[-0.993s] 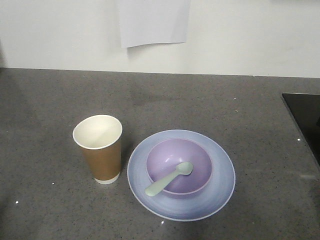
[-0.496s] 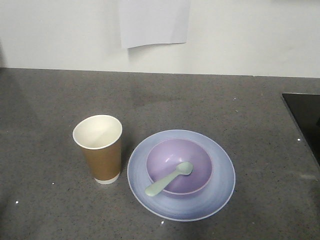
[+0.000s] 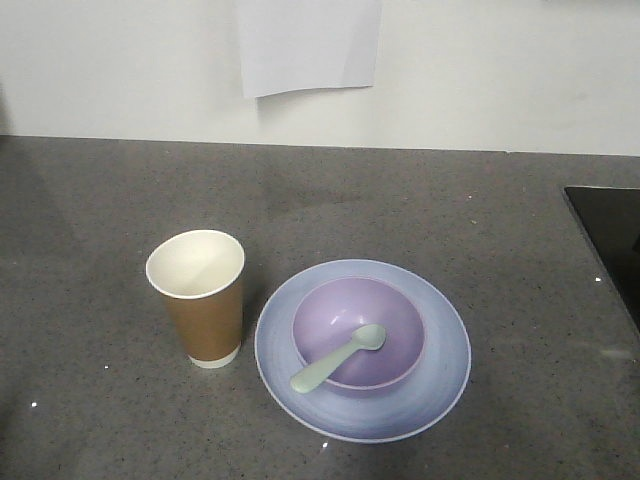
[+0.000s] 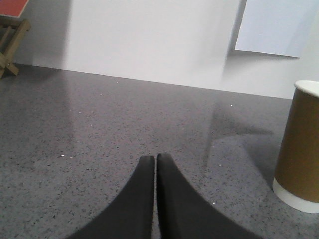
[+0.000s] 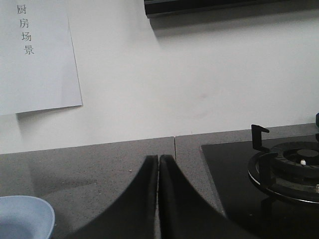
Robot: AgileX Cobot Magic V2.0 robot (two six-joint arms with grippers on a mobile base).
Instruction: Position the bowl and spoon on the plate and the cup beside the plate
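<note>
On the grey counter the pale blue plate (image 3: 440,385) carries the lavender bowl (image 3: 395,310) at its centre. The mint-green spoon (image 3: 338,358) lies in the bowl, head inside and handle resting over the front-left rim. Just left of the plate stands the brown paper cup (image 3: 205,320), upright and apart from the plate; its side also shows in the left wrist view (image 4: 298,149). My left gripper (image 4: 155,158) is shut and empty, low over the counter left of the cup. My right gripper (image 5: 158,158) is shut and empty, with the plate's edge (image 5: 30,214) at its lower left.
A black glass hob (image 3: 612,235) with a burner grate (image 5: 286,169) sits at the counter's right end. A white wall with a paper sheet (image 3: 308,45) runs behind. A wooden stand with a red top (image 4: 11,30) is far left.
</note>
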